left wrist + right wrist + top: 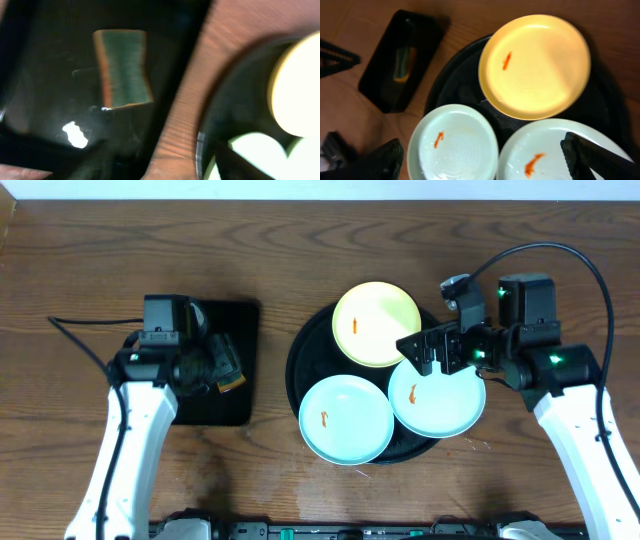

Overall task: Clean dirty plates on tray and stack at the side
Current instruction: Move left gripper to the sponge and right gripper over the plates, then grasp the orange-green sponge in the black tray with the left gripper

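The round black tray (296,370) holds three plates, each with an orange smear: a pale yellow plate (376,323) at the back, a mint-blue plate (346,418) at the front left and a second mint-blue plate (437,396) at the front right. My right gripper (430,350) is open and empty above the right mint plate's rear edge. In the right wrist view its fingers (490,160) straddle both mint plates (455,145) (555,150). My left gripper (215,365) hovers open over the rectangular tray, short of the sponge (122,67).
A smaller rectangular black tray (240,320) lies left of the round tray and holds a green sponge with an orange edge (232,381). My left arm's black cable (75,330) loops above the wooden table at the left. The left wrist view is blurred.
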Controlling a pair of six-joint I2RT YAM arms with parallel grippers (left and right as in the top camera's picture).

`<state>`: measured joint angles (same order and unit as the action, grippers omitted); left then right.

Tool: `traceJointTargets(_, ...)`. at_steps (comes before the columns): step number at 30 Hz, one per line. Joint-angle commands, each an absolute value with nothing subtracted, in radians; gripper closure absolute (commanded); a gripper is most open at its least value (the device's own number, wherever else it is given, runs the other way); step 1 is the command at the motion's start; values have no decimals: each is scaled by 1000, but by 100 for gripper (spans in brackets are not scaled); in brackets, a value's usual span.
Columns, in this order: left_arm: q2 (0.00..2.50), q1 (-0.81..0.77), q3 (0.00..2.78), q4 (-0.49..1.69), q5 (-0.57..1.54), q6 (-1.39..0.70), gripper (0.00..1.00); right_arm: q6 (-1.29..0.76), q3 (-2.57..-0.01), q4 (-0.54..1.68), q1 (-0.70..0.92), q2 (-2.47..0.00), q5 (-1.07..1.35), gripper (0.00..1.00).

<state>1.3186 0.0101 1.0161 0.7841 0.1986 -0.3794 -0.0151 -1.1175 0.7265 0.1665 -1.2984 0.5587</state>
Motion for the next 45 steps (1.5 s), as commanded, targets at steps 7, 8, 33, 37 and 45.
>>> traceJointTargets(7, 1615, 4, 1028, 696, -7, -503, 54, -30, -1142, 710, 159, -1306, 693, 36)
traceJointTargets(8, 1652, 4, 1028, 681, 0, -498, 54, -30, -1142, 710, 159, -1306, 693, 37)
traceJointTargets(33, 1656, 5, 1061, 648, 40, -347, 48, -29, -1142, 728, 159, -1307, 677, 31)
traceJointTargets(37, 1697, 5, 1015, 555, 41, -311, 49, -29, -1142, 726, 159, -1307, 663, 31)
traceJointTargets(45, 1860, 6, 988, 475, 40, -307, 88, -30, -1142, 727, 159, -1308, 655, 28)
